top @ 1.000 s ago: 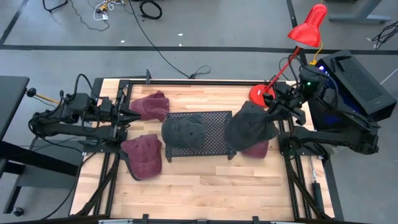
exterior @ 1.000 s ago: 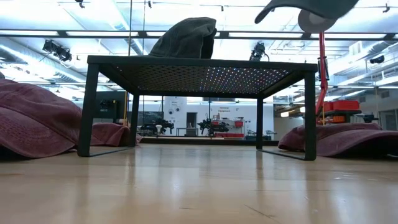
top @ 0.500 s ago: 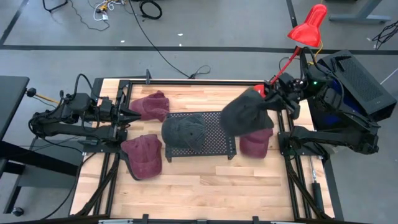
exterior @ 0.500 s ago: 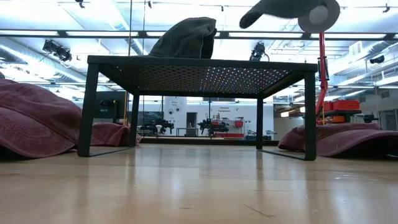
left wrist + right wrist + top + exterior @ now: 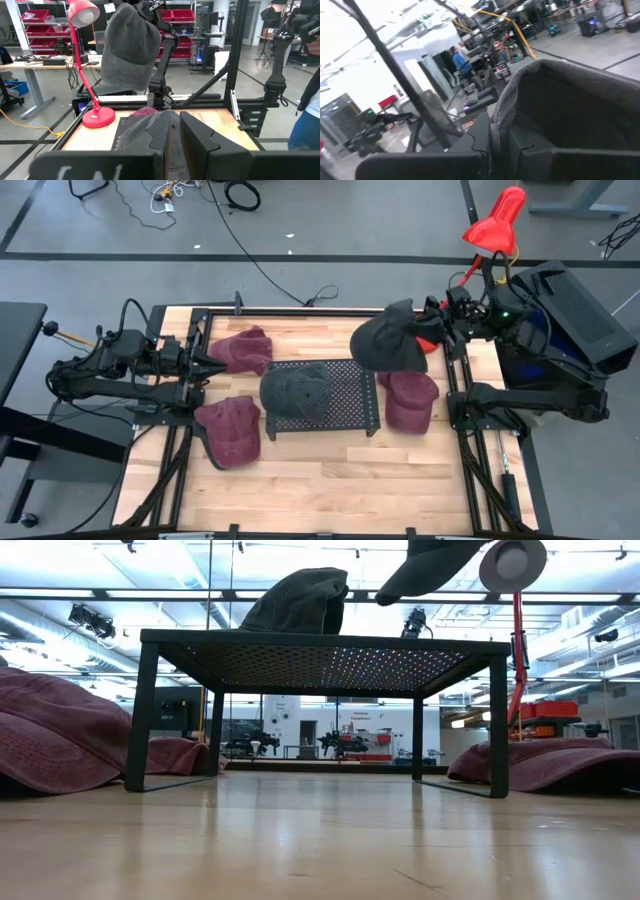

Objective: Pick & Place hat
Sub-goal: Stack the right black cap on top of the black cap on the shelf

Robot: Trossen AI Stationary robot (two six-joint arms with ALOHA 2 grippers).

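While pinching the grey hat [image 5: 388, 340] by its edge in the right jaws [image 5: 432, 328], aloft at upper right of centre above the rack [image 5: 352, 402]: lower slowly beside the other grey hat [image 5: 294, 392]. Left jaws [image 5: 205, 366] slightly open, idle at left.

A robotics lab — red parts bins [image 5: 40, 30] on shelving, workbenches [image 5: 35, 62], ceiling strip lights [image 5: 100, 550].
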